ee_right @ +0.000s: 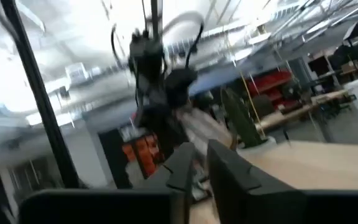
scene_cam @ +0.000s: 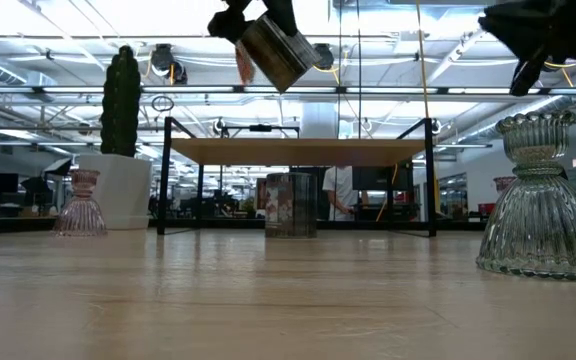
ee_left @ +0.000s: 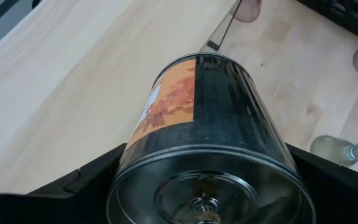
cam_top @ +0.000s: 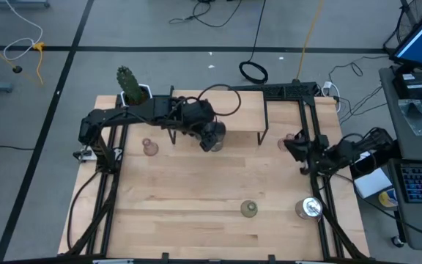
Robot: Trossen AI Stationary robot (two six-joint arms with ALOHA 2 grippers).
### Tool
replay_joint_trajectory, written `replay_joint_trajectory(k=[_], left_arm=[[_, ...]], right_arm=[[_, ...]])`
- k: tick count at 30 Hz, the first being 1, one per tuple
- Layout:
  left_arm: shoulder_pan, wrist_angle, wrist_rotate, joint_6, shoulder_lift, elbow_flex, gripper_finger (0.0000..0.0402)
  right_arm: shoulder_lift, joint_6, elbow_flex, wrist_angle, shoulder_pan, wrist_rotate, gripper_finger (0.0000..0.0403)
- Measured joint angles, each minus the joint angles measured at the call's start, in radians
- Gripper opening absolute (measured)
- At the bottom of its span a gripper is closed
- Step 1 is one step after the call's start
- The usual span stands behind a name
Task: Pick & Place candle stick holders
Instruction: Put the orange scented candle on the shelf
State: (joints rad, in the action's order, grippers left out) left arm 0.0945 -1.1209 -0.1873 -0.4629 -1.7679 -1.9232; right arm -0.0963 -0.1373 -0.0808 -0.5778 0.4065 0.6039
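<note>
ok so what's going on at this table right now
The left gripper holds a silvery metal cylinder holder with an orange label in the air, tilted, over the back middle of the wooden table. The right gripper sits by the table's right edge, holding nothing, its fingers close together. A pinkish glass holder stands at the left, an olive-green one and another metal cylinder near the front. A potted cactus stands at the back left corner.

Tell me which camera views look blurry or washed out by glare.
Right wrist view: smeared by motion blur, its claw soft-edged. Low view: bright ceiling lights behind, so the cactus is in silhouette. Left wrist view: sharp on the metal cylinder. High view: evenly lit.
</note>
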Motion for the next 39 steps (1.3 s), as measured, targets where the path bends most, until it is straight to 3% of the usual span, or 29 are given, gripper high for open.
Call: replay_joint_trajectory(k=[11, 24, 32, 39], left_arm=[[-0.004, 0.003, -0.001, 0.014, 0.0, 0.0, 0.036], [-0.039, -0.004, -0.026, 0.009, 0.0, 0.0, 0.036], [-0.04, -0.013, -0.024, 0.009, 0.0, 0.0, 0.0359], [-0.04, -0.013, -0.024, 0.014, 0.0, 0.0, 0.0359]], right_arm=[[-0.417, 0.14, -0.287, 0.026, -0.076, 0.028, 0.0163], [-0.946, 0.233, -0.838, 0.526, -0.232, 0.023, 0.0243], [-1.127, 0.3, -1.058, 0.703, -0.257, 0.02, 0.0291], [-1.212, 0.318, -1.125, 0.787, -0.276, 0.02, 0.033]])
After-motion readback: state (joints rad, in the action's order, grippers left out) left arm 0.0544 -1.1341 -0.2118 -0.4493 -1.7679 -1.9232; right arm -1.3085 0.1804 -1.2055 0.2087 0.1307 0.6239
